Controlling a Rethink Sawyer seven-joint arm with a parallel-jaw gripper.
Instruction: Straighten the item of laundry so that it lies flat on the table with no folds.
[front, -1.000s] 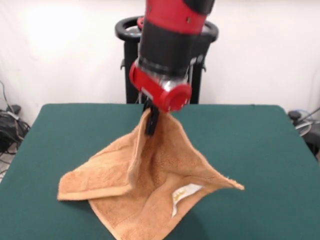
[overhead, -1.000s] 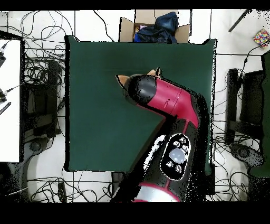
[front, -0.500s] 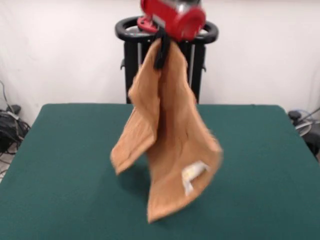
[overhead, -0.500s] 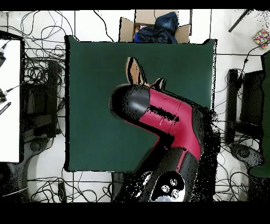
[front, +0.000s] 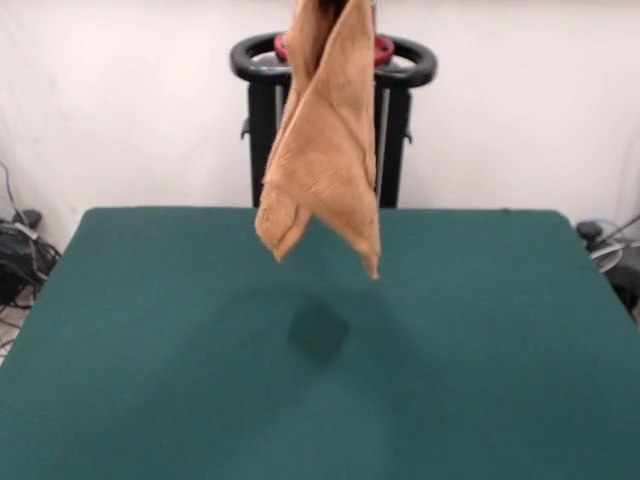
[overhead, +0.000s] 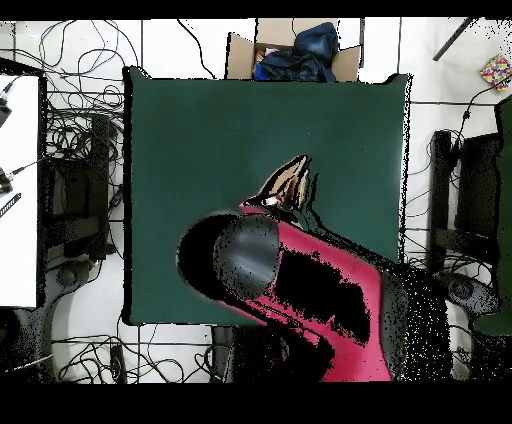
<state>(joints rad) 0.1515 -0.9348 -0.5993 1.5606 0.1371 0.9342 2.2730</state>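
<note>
End effector at the top edge of the frame — its grip closed — is hanging the towel (front: 325, 140) in a narrow drape clear of the green counter (front: 150, 380), presumably so gravity is shaking folds loose.

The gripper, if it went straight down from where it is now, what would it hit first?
The gripper itself is only just in view at the top of the front view. Straight below hangs the towel, clear of the table. Beneath it, only bare green cloth shows, so probably that, though depth is uncertain.
</note>
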